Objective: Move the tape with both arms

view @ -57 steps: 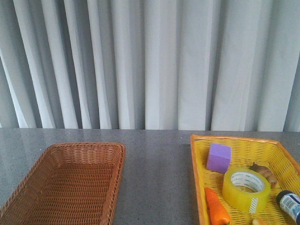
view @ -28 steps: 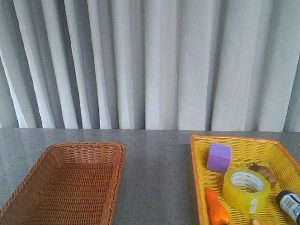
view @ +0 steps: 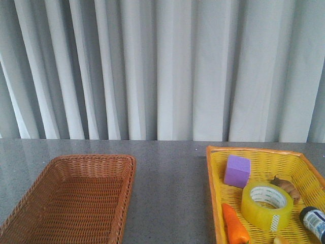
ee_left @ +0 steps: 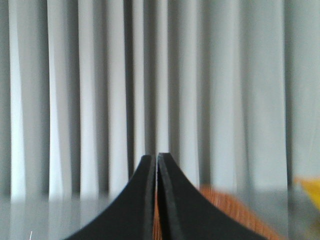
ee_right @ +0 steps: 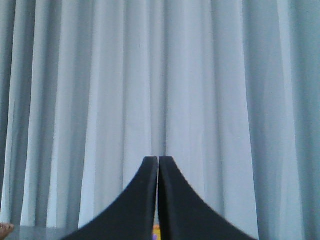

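The wide roll of translucent yellow packing tape [view: 266,205] lies in the yellow plastic basket [view: 215,193] on the grey counter [view: 170,193], beside a purple foam cube [view: 237,171]. Left gripper [ee_left: 156,159] and right gripper [ee_right: 158,161] both have jaws pressed together, holding nothing

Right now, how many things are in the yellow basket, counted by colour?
Purple: 1, cube
Yellow: 1, tape
Orange: 1, carrot
Brown: 1, lumpy item
Dark-capped: 1, bottle
Total: 5, plus a cut-off sliver at the frame's edge I can't identify.

left gripper [ee_left: 156,159] closed, right gripper [ee_right: 158,161] closed
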`<state>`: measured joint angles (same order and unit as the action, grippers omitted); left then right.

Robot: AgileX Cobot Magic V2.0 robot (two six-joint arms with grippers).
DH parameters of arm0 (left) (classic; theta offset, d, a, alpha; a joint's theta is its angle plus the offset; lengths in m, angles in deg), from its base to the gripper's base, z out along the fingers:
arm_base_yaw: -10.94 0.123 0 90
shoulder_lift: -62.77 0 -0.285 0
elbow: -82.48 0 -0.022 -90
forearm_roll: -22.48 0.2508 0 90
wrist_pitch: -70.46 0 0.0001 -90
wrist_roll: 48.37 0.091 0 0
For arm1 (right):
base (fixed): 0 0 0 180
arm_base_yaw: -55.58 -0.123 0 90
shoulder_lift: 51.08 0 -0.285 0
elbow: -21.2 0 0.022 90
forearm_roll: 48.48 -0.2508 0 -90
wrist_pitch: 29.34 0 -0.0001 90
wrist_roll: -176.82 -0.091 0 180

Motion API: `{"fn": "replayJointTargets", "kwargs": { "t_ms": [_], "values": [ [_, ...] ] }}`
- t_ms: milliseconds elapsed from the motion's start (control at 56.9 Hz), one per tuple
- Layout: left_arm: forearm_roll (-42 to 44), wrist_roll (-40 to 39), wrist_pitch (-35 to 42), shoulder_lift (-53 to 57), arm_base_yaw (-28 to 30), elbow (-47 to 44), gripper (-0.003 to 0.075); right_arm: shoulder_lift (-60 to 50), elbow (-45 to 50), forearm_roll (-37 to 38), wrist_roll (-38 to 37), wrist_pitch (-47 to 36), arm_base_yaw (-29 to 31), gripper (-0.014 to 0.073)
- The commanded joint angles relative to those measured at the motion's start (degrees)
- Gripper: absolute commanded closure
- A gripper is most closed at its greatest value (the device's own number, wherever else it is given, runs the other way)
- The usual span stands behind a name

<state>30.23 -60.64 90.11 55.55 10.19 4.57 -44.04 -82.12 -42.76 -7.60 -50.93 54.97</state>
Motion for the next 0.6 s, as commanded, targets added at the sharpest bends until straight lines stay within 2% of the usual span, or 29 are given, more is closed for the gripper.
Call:
{"fn": "replayJointTargets", "kwargs": {
  "t_ms": [0, 123, 246, 439, 580],
  "values": [
    [0.11, -0.53, 8.39, 0.85, 0.11, 4.43, 0.0726, -0.36, -5.26, 1.98, -1.35, -4.59, 0.22, 0.0595],
    [-0.68, -0.68, 2.89, -1.81, 0.11, 10.76, 0.0726, 3.19, -12.7, 2.4, -5.14, -0.59, 0.22, 0.0595],
    [-2.4, -0.72, -4.52, -9.5, 0.11, 19.66, 0.0726, 10.38, -21.95, 3.28, -7.09, 6.55, 0.22, 0.0595],
    [-2.83, -1.49, -25.97, -25.53, 0.11, 39.69, 0.0726, 25.75, -38.54, 3.23, -11.95, 23.64, 0.22, 0.0595],
    [-2.23, -1.71, -30.88, -37.35, 0.05, 51.34, 0.0726, 39.16, -51.24, 2.4, -11.95, 39.7, 0.22, 0.0595]
  ]
}}
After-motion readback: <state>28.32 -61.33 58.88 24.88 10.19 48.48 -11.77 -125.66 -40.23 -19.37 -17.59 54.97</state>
